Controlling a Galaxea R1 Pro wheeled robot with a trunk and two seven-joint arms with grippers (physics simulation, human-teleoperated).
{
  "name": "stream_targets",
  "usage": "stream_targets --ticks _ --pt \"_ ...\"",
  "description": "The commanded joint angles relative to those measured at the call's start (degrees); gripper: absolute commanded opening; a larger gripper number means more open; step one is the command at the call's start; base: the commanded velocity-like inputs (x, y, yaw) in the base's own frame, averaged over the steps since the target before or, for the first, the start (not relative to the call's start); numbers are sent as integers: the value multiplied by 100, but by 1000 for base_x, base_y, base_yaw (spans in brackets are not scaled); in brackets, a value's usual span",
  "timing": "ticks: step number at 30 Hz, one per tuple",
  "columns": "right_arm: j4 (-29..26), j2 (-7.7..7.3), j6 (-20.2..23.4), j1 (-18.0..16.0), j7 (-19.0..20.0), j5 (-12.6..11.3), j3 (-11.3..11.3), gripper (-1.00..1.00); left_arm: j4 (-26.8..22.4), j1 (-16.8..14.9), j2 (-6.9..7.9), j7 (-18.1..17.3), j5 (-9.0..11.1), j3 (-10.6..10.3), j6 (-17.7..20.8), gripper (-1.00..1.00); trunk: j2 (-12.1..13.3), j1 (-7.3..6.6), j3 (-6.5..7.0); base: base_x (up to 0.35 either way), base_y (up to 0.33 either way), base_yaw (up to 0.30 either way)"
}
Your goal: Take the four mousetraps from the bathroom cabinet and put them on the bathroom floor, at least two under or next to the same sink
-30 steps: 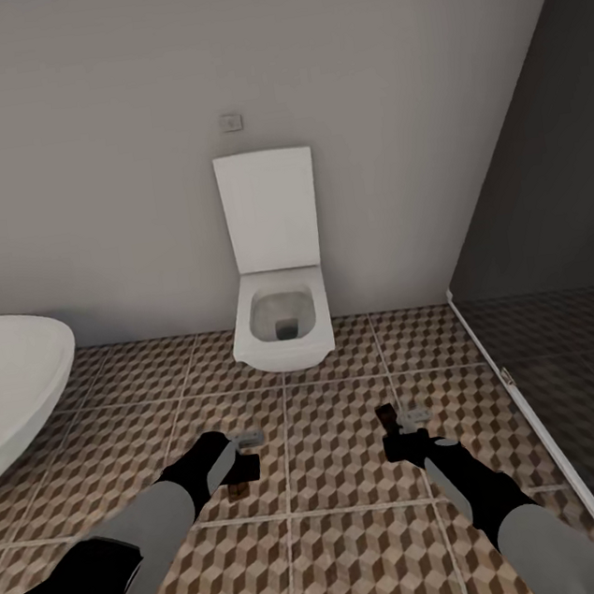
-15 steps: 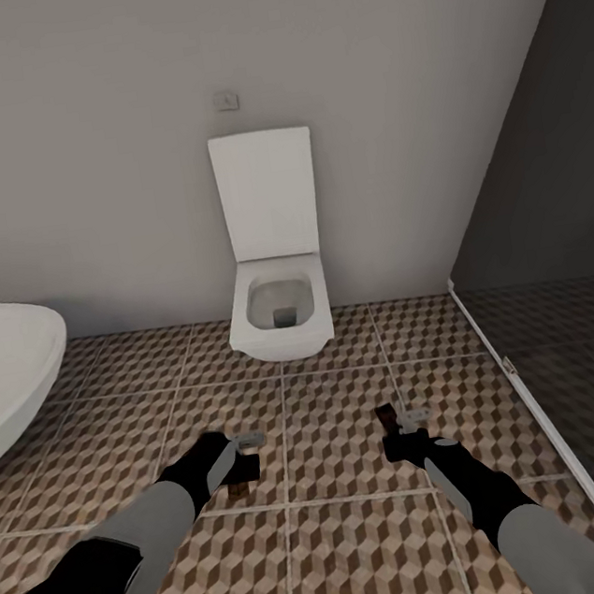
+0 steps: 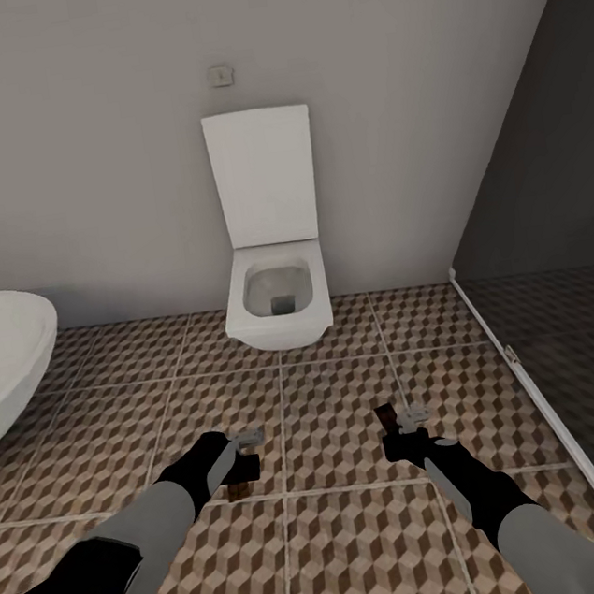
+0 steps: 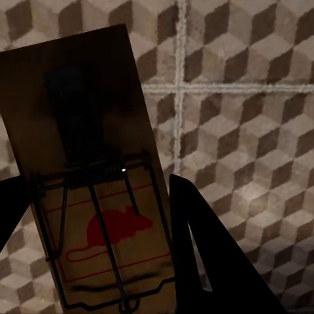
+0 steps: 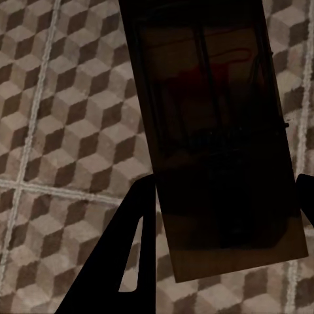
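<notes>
While over tiles, each gripper [image 3: 246, 452] [image 3: 396, 431] clamps a mousetrap [image 4: 91, 190] [image 5: 216, 137].

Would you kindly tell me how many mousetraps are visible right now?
2: one mousetrap held between the left gripper's fingers, another in the right gripper, both above the tiled floor. Others may be out of view.

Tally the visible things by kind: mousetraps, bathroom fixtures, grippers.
Mousetraps: 2, one in the left gripper (mousetrap) and one in the right gripper (mousetrap).
Fixtures: 2, toilet and bathtub.
Grippers: 2.
Total: 6.
</notes>
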Motion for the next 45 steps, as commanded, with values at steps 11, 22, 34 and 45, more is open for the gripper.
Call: stream_targets --ticks 11,22,34,45 --pt "-10 -8 25 -3 -5 -61 28 -100 -10 -2 1 22 40 -31 28 -100 -324 175 -248 0 0 0" --pt "-10 -8 25 -3 -5 -61 28 -100 -10 -2 1 22 40 -31 29 -100 -485 263 -419 0 0 0" --pt "-10 4 25 -3 -5 -61 28 -100 -10 -2 1 22 40 -31 30 -100 -966 527 -743 0 0 0" --pt "-8 10 25 -3 -5 -61 28 -100 -10 -2 1 20 40 -31 25 -100 -1046 571 -873 0 0 0"
